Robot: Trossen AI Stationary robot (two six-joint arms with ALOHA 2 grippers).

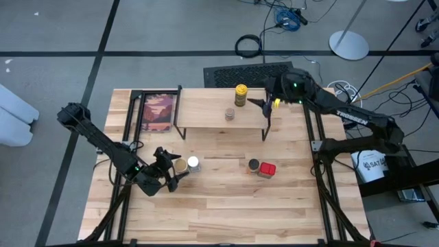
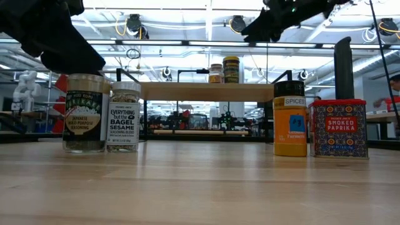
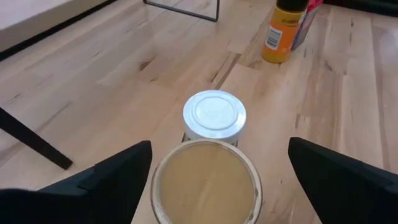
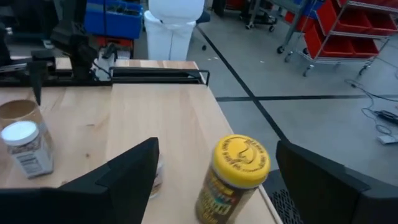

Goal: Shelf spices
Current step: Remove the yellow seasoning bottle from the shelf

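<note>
Spices: two on the shelf (image 1: 206,110), four on the table (image 1: 226,206).
Left gripper (image 1: 169,173) wide open, empty, straddling the tan jar (image 1: 180,165); white-lidded jar (image 1: 193,162) touching at 3 o'clock. Right gripper (image 1: 266,105) open, empty, 3 o'clock of yellow-lidded jar (image 1: 241,95).

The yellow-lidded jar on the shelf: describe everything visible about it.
The yellow-lidded jar is a small round container with a bright yellow cap bearing a raised emblem, and a label in yellow and dark print wrapped round its body. It stands upright, lid on, near the back edge of the shelf, towards its right end. A smaller jar stands apart beside it. The right pincer hangs open close by, its fingers either side of the jar in the wrist view, not gripping it.
</note>
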